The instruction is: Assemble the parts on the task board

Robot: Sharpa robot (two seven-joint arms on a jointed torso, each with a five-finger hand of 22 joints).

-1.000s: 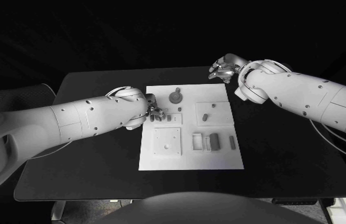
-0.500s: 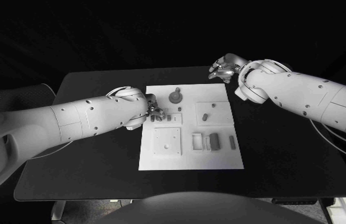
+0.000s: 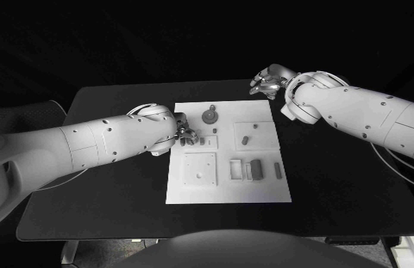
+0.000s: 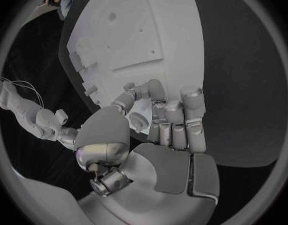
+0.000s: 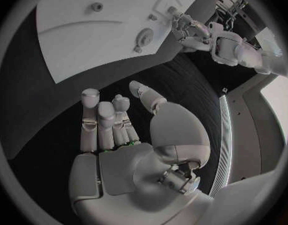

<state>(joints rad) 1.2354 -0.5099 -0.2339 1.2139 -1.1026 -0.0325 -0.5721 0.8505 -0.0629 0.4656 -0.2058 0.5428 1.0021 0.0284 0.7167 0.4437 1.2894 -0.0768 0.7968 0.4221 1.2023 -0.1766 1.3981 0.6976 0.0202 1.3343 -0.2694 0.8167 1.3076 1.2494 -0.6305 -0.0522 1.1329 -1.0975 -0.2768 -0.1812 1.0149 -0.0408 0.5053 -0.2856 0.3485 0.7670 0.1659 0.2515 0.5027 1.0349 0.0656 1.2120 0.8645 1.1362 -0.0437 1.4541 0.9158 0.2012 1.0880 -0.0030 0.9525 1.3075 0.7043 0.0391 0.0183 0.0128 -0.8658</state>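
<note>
Head view looks down; wrist views sit close behind hands; all share task board (image 3: 228, 151).

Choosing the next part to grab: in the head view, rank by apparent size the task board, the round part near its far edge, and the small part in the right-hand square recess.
1. task board
2. round part
3. small part in the right-hand recess

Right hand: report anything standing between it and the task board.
Nothing visible does. The right hand hovers off the task board's far right corner, fingers apart and empty, with bare black table between them.

place: robot lab | cues: black table (image 3: 103, 196), dark backdrop, white task board (image 3: 226, 191), two white robot arms
</note>
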